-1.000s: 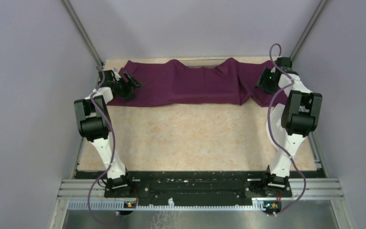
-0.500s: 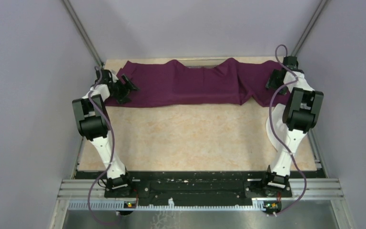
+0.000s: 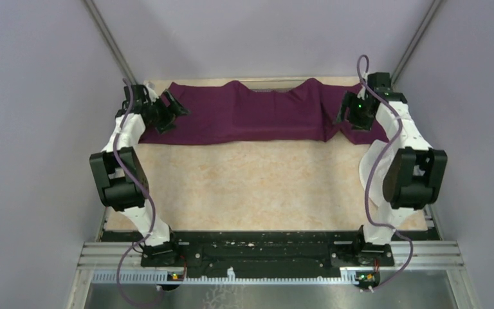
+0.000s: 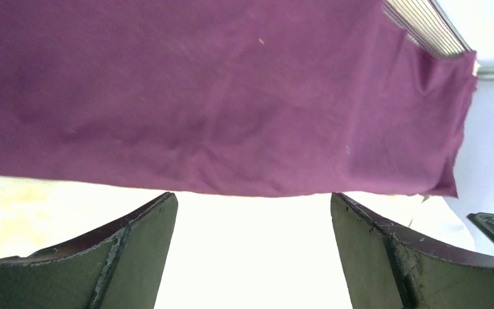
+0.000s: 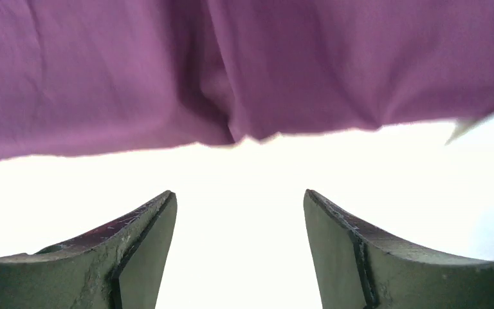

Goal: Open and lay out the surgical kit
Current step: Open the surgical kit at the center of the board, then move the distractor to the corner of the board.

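Of the surgical kit I see only its dark purple cloth wrap [image 3: 257,116], spread in a long wrinkled band along the far edge of the table. My left gripper [image 3: 172,109] hovers at the wrap's left end, open, with nothing between its fingers. In the left wrist view the wrap [image 4: 231,96] hangs just beyond the open left gripper [image 4: 251,196]. My right gripper [image 3: 345,116] is over the wrap's right end, also open and empty. The right wrist view shows a folded edge of the wrap [image 5: 296,64] ahead of the right gripper [image 5: 238,193].
The beige tabletop [image 3: 257,187] stretches bare from the wrap to the arm bases, except for a white item at the right. A ribbed metal rail [image 4: 424,29] runs along the far edge behind the wrap. Lilac walls and slanted frame posts [image 3: 112,45] close in both sides.
The right gripper rose over the wrap's right end and its jaws widened. The left gripper rose and opened a little more.
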You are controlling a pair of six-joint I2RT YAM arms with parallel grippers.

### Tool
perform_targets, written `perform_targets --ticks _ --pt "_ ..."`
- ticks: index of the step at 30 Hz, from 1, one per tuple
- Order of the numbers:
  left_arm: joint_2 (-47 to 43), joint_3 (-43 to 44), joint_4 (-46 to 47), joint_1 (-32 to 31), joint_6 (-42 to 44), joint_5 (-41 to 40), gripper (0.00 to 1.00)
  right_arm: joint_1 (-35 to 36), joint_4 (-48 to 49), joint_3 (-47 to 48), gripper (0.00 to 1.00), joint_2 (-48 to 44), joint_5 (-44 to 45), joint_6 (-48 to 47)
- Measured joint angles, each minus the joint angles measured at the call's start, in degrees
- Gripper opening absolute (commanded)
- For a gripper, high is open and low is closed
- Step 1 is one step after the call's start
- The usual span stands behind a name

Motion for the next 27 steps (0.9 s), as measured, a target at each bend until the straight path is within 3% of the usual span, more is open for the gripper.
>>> perform_targets --ticks 5,8,12,27 --pt "-6.1 -4.7 0.4 -4.2 -1.6 1.0 0.96 -3.2 -0.7 -12.5 0.69 -10.4 -0.4 -0.3" --pt "-8.3 -7.6 0.9 -8.7 -2.3 1.1 0.96 -5.8 0.0 -18.7 0.57 -12.9 0.1 -0.3" --pt "-10.3 -11.4 1.2 -14.6 -2.9 1.9 0.96 -7.0 1.1 -23.3 0.48 -12.7 1.2 0.0" --pt "-16.5 -14.0 -1.7 -17.9 -1.5 1.6 0.97 -7.6 11.7 -28.5 0.51 -6.3 10.1 5.9"
